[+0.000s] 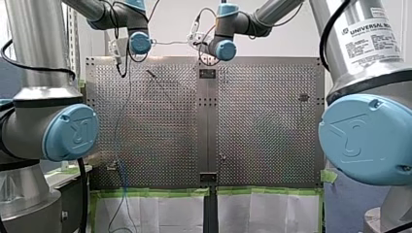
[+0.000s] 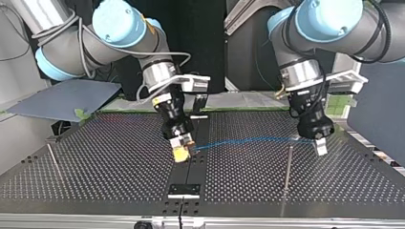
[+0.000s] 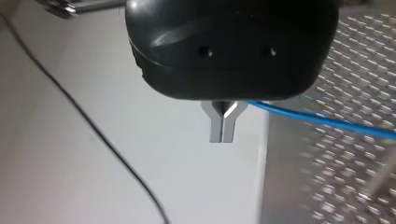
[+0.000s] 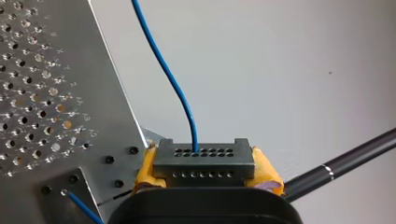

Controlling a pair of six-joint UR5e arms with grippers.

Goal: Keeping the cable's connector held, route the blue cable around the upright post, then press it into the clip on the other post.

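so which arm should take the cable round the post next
Left: my left end effector holds the blue cable close beside the upright post, while my right end effector is clamped on the connector and must keep it.

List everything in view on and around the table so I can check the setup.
blue cable: one, blue, runs from the connector to my left gripper.
connector: one, dark grey, between my right fingers.
upright posts: two, thin metal, one by my left gripper, the other at the top view's left.
clip: one, dark, on the post at the front view's right.
table: one, perforated metal, under everything.
black plates: two, on the table's centre strip, the second nearer.
green tape: strip, along the table's near edge in the front view.
black rod: one, beside my right fingers; purpose unclear.
left gripper: one, black, metal fingers shut on the cable.
right gripper: one, yellow pads, fingers shut on the connector.
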